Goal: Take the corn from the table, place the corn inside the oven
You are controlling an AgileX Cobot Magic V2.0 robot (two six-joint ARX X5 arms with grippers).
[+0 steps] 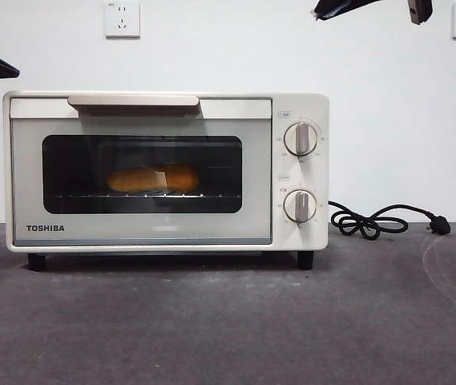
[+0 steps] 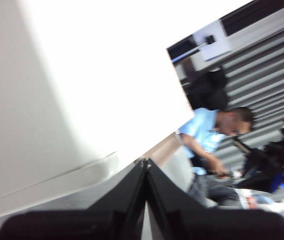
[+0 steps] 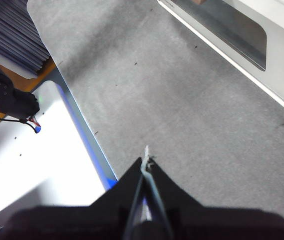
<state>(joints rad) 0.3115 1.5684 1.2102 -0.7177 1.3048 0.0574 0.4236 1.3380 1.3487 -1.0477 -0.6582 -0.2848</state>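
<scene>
1. With both arms lifted off the work, the right gripper point(image 3: 145, 162) is clenched on nothing, above bare table point(image 3: 181, 110), the oven point(image 3: 261, 45) well off ahead of it.
2. Left gripper point(image 2: 145, 162) likewise pinched closed and empty, pointing nearly level toward the oven.
3. Corn point(image 1: 153, 178) lies on the wire rack point(image 1: 143, 195) behind the shut oven door, well apart from both grippers; task looks done.
4. Corn likely light, stiff, smooth and a bit slippery; best gripped across its thick middle, not the tapered end.
</scene>
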